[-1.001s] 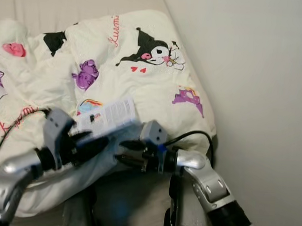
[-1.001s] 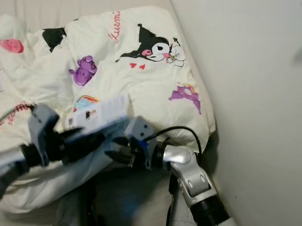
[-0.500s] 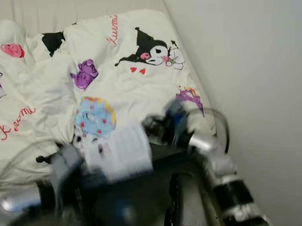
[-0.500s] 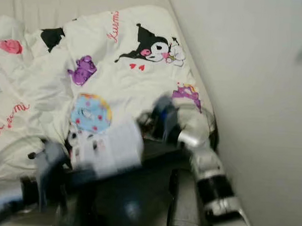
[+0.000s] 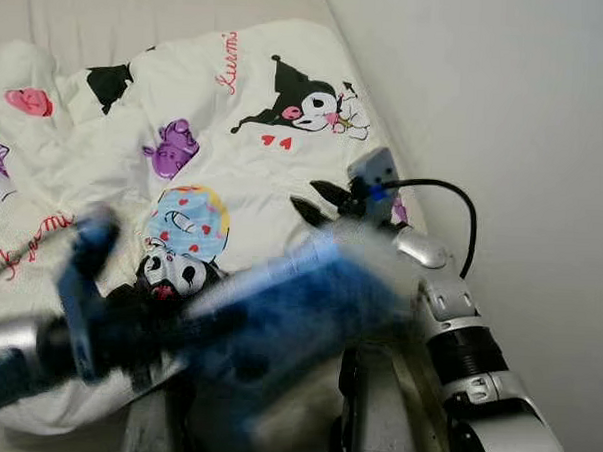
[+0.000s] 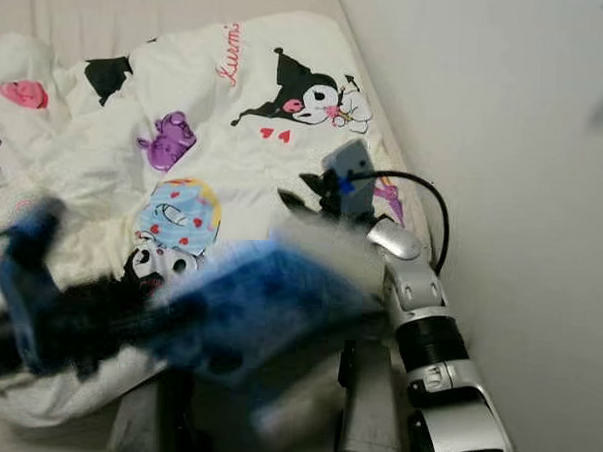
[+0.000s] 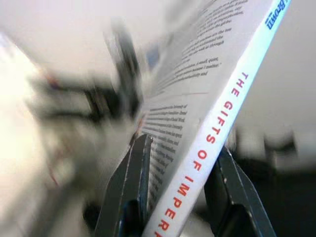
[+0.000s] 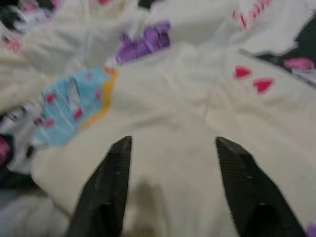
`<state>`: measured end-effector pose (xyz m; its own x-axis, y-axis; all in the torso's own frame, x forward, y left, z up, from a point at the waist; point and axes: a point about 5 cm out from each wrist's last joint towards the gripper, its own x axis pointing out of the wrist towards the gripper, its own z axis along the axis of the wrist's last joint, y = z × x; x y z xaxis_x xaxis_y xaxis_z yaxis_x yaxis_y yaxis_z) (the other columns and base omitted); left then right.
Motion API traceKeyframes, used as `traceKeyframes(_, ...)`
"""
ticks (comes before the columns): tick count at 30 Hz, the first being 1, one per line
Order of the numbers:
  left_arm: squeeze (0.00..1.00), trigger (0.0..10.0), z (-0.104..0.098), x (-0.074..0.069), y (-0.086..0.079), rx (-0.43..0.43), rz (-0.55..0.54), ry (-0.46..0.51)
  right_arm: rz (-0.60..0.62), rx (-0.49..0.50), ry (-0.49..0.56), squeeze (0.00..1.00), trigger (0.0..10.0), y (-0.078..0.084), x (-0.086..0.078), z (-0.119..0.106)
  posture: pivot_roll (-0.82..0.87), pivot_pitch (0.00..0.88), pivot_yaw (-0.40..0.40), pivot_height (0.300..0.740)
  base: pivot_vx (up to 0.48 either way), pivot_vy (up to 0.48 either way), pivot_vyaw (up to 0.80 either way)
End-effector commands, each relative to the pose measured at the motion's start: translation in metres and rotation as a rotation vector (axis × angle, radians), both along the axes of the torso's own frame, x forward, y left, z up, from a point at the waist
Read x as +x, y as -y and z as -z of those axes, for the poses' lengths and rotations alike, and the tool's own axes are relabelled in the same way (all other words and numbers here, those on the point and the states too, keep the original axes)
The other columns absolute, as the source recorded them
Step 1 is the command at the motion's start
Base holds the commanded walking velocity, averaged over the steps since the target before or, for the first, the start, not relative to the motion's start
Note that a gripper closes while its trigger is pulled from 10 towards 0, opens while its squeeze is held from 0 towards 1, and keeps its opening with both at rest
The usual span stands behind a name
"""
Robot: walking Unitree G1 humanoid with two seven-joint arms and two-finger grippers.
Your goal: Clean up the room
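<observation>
In the head views, the left gripper (image 5: 192,326) is raised and moving in front of the robot at the near edge of the bed, and the book (image 5: 298,311) it carries shows as a blue, motion-smeared slab lying across the foot of the white duvet (image 5: 254,174) with its cartoon prints. The right gripper (image 5: 318,202) is raised above the duvet near the wall (image 5: 506,125), its two black fingers apart with nothing between them, a black cable (image 5: 462,208) looping off its wrist. In the left wrist view the book (image 7: 207,113) is sharp where all else is blurred: its white spine with red lettering and a page of print stand between the two fingers (image 7: 129,182), which pinch it from either side. In the right wrist view the spread fingers (image 8: 109,182) hover over the duvet (image 8: 197,128), beside the light-blue round print (image 8: 74,101), touching nothing. The step in hand looks like carrying the picked-up book off the bed. The next move probably calls for keeping a firm pinch on it, since a slim book held near one edge could swivel or slip, and for finding a proper place to set it down; the free gripper could steady it.
</observation>
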<state>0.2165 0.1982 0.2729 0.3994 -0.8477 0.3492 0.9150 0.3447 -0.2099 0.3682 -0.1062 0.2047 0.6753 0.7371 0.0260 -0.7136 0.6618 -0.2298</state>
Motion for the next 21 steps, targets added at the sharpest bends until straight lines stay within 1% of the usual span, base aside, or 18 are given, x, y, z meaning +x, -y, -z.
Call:
traceKeyframes(1, 0.00, 0.0, -0.021, -0.001, -0.018, -0.197, -0.034, 0.049, 0.002, -0.060, -0.039, 1.00, 10.0, 0.006, -0.003, 0.019, 0.04, 0.357, -0.051, 0.546, 0.000, 0.000, 0.00)
traceKeyframes(2, 0.00, 0.0, -0.021, -0.001, -0.018, -0.197, -0.034, 0.049, 0.002, -0.060, -0.039, 1.00, 10.0, 0.006, -0.003, 0.019, 0.04, 0.357, -0.051, 0.546, 0.000, 0.000, 0.00)
traceKeyframes(3, 0.00, 0.0, -0.029, -0.002, -0.026, -0.277, -0.033, 0.067, 0.011, -0.076, -0.049, 1.00, 10.0, 0.008, -0.003, 0.024, 0.03, 0.359, -0.051, 0.546, 0.000, 0.000, 0.00)
traceKeyframes(4, 0.00, 0.0, -0.029, -0.002, -0.026, -0.277, -0.033, 0.067, 0.011, -0.076, -0.049, 1.00, 10.0, 0.008, -0.003, 0.024, 0.03, 0.359, -0.051, 0.546, 0.000, 0.000, 0.00)
traceKeyframes(5, 0.00, 0.0, -0.033, -0.005, -0.029, -0.312, -0.014, 0.065, 0.027, -0.096, -0.052, 1.00, 10.0, 0.010, -0.002, 0.028, 0.03, 0.360, -0.051, 0.546, 0.000, 0.000, 0.00)
traceKeyframes(7, 0.00, 0.0, -0.033, -0.007, -0.030, -0.318, 0.005, 0.058, 0.043, -0.110, -0.057, 1.00, 10.0, 0.012, -0.002, 0.032, 0.03, 0.359, -0.051, 0.546, 0.000, 0.000, 0.00)
traceKeyframes(9, 0.00, 0.0, -0.033, -0.007, -0.032, -0.310, -0.013, 0.046, 0.044, -0.128, -0.058, 1.00, 10.0, 0.014, -0.003, 0.035, 0.03, 0.362, -0.051, 0.546, 0.000, 0.000, 0.00)
traceKeyframes(10, 0.00, 0.0, -0.027, -0.002, -0.035, -0.240, -0.103, 0.033, 0.016, -0.128, -0.058, 1.00, 10.0, 0.012, -0.006, 0.037, 0.03, 0.362, -0.052, 0.546, 0.000, 0.000, 0.00)
traceKeyframes(11, 0.00, 0.0, -0.023, 0.001, -0.038, -0.192, -0.171, 0.025, -0.006, -0.124, -0.059, 1.00, 10.0, 0.010, -0.008, 0.038, 0.03, 0.362, -0.053, 0.546, 0.000, 0.000, 0.00)
traceKeyframes(12, 0.00, 0.0, -0.016, 0.009, -0.040, -0.111, -0.262, 0.008, -0.051, -0.120, -0.055, 1.00, 10.0, 0.004, -0.013, 0.040, 0.03, 0.363, -0.053, 0.546, 0.000, 0.000, 0.00)
traceKeyframes(13, 0.00, 0.0, -0.016, 0.009, -0.040, -0.111, -0.262, 0.008, -0.051, -0.120, -0.055, 1.00, 10.0, 0.004, -0.013, 0.040, 0.03, 0.363, -0.053, 0.546, 0.000, 0.000, 0.00)
traceKeyframes(14, 0.00, 0.0, -0.001, 0.025, -0.042, 0.023, -0.435, -0.025, -0.111, -0.137, -0.044, 1.00, 10.0, -0.005, -0.021, 0.044, 0.03, 0.364, -0.056, 0.546, 0.000, 0.000, 0.00)
traceKeyframes(15, 0.00, 0.0, -0.001, 0.025, -0.042, 0.023, -0.435, -0.025, -0.111, -0.137, -0.044, 1.00, 10.0, -0.005, -0.021, 0.044, 0.03, 0.364, -0.056, 0.546, 0.000, 0.000, 0.00)
traceKeyframes(16, 0.00, 0.0, 0.009, 0.034, -0.043, 0.114, -0.545, -0.039, -0.149, -0.151, -0.036, 1.00, 10.0, -0.011, -0.026, 0.046, 0.03, 0.364, -0.056, 0.546, 0.000, 0.000, 0.00)
traceKeyframes(17, 0.00, 0.0, 0.021, 0.047, -0.048, 0.243, -0.694, -0.031, -0.206, -0.188, -0.015, 1.00, 10.0, -0.020, -0.034, 0.052, 0.03, 0.365, -0.057, 0.546, 0.000, 0.000, 0.00)
traceKeyframes(19, 0.00, 0.0, 0.021, 0.047, -0.048, 0.243, -0.694, -0.031, -0.206, -0.188, -0.015, 1.00, 10.0, -0.020, -0.034, 0.052, 0.03, 0.365, -0.057, 0.546, 0.000, 0.000, 0.00)
traceKeyframes(20, 0.00, 0.0, 0.030, 0.056, -0.053, 0.281, -0.796, -0.046, -0.258, -0.210, -0.001, 1.00, 10.0, -0.029, -0.041, 0.056, 0.03, 0.367, -0.060, 0.546, 0.000, 0.000, 0.00)
traceKeyframes(21, 0.00, 0.0, 0.039, 0.062, -0.057, 0.349, -0.869, -0.045, -0.311, -0.221, 0.013, 1.00, 10.0, -0.038, -0.048, 0.059, 0.03, 0.366, -0.059, 0.546, 0.000, 0.000, 0.00)
